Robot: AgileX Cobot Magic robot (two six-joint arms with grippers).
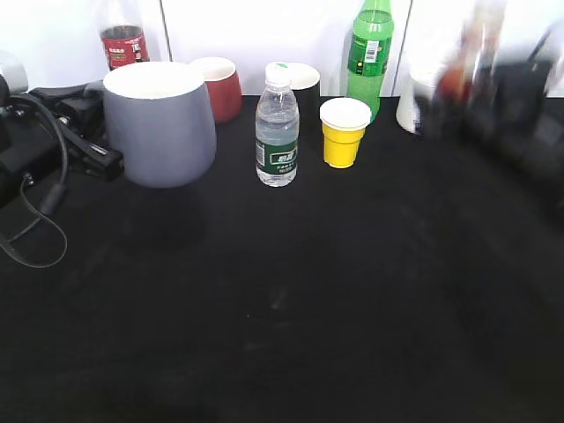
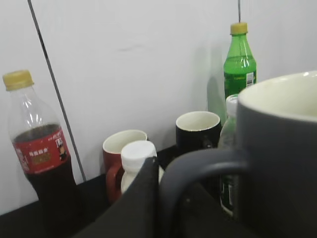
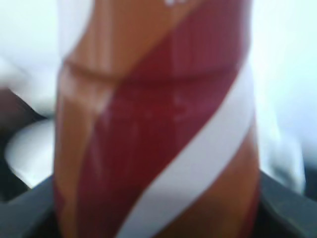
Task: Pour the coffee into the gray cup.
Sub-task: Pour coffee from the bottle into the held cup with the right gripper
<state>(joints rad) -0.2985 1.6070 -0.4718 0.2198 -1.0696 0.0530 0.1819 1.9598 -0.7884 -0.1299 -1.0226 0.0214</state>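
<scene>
The gray cup (image 1: 159,123) is at the left, its whitish inside showing. My left gripper (image 1: 95,145) is shut on its loop handle; in the left wrist view the handle (image 2: 198,168) curves right beside my dark finger (image 2: 136,208), and the cup's body (image 2: 280,158) fills the right side. The coffee bottle (image 3: 158,124), brown-orange with a white swoosh, fills the right wrist view, and my right gripper (image 3: 158,218) is shut on it. In the exterior view that bottle (image 1: 467,62) and the right gripper (image 1: 485,101) are a blur at the upper right, above the table.
Along the back stand a cola bottle (image 1: 122,35), a dark red cup (image 1: 218,86), a black cup (image 1: 301,88), a water bottle (image 1: 277,132), a yellow cup (image 1: 344,132) and a green bottle (image 1: 370,53). The black table (image 1: 291,308) spreads in front. Cables (image 1: 40,220) lie at the left.
</scene>
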